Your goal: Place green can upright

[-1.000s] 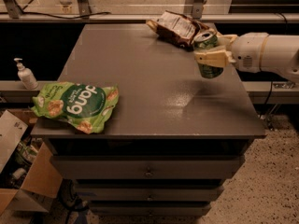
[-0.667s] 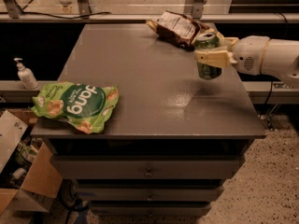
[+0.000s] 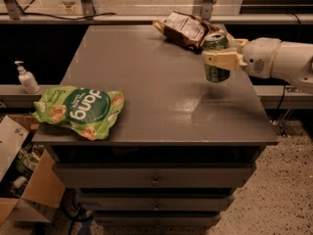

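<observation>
your gripper [image 3: 218, 58] hangs over the right side of the table [image 3: 146, 82], jaws pinching the green can [image 3: 215, 74], which looks roughly upright and just clear of the surface. you're at the set-down step: lower it straight, and let go only once its base sits flat.

Dark green can [image 3: 216, 74] upright, held in gripper [image 3: 215, 55] over table's [image 3: 146, 82] right side.
</observation>
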`<control>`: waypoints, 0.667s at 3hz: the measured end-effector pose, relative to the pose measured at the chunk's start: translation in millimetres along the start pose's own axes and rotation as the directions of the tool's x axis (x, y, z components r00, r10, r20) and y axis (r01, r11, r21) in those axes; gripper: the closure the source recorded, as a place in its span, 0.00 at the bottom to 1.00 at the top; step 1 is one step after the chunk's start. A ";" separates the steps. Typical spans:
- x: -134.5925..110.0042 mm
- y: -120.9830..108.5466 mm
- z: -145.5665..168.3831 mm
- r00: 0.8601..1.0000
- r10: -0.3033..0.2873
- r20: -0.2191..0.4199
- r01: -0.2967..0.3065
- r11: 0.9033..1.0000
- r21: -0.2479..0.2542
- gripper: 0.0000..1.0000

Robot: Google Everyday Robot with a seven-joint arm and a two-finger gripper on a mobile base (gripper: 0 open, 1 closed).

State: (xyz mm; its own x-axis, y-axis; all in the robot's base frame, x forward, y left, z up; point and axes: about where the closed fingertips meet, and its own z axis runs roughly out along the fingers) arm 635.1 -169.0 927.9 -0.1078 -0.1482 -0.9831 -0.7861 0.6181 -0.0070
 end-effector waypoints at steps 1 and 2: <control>14.6 4.3 -4.8 0.996 0.078 0.050 -0.078 0.997 -0.005 1.00; 34.1 11.4 -5.1 0.993 0.097 0.062 -0.097 0.995 -0.018 1.00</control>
State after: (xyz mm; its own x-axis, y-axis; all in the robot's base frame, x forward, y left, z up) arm 619.3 -170.9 895.2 -0.1458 -0.0390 -0.9885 -0.7829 0.6155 0.0912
